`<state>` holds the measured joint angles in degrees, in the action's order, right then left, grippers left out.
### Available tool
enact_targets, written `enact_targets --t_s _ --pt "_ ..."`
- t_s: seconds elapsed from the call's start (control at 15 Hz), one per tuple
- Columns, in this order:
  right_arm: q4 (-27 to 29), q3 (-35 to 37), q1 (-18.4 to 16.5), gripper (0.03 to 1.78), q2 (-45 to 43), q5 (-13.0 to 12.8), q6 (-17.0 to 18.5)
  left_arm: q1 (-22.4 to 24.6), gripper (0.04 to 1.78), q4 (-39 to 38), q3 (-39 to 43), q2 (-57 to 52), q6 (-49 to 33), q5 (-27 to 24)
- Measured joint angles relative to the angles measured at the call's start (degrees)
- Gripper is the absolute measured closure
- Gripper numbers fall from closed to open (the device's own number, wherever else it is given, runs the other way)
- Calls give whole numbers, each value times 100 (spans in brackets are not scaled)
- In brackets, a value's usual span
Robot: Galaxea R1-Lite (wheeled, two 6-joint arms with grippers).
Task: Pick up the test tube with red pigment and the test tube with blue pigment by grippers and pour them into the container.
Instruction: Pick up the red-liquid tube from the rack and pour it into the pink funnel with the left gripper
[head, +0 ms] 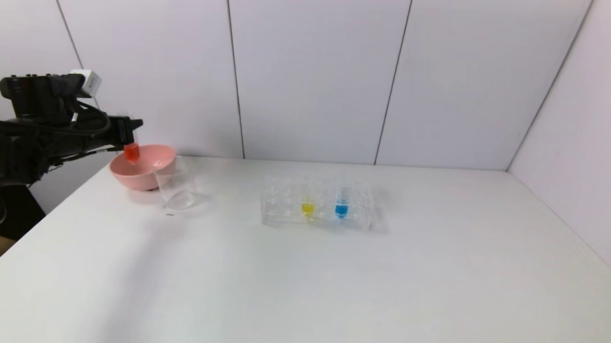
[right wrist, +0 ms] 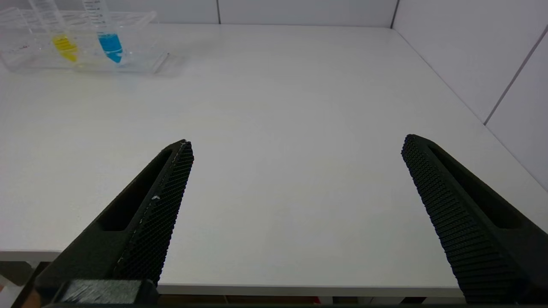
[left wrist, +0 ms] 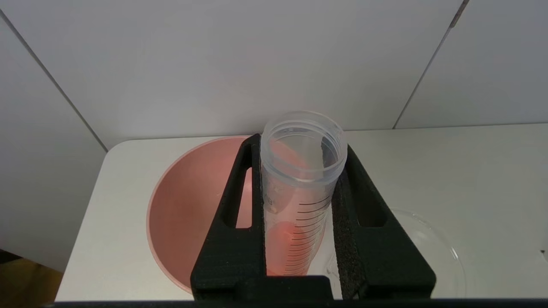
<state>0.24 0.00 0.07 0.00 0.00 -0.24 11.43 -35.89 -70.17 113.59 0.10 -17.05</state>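
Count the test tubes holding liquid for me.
3. The red tube is clamped in the left gripper above the pink bowl; the yellow tube and blue tube stand in the clear rack. None looks hidden.

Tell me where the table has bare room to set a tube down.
Bare: the whole near stretch of the table in front of the tube rack, and the span between rack and right wall. Crowded: the far-left corner, where pink bowl and beaker stand together.

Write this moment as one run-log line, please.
left gripper: shut on red test tube, above pink bowl | right gripper: open, idle | blue test tube: in rack
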Motion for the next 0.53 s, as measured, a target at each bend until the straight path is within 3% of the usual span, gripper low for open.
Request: enact_targets --t_s 0.53 --pt "2 0 0 4 0 0 2 -9 136 -311 278 18 423 -177"
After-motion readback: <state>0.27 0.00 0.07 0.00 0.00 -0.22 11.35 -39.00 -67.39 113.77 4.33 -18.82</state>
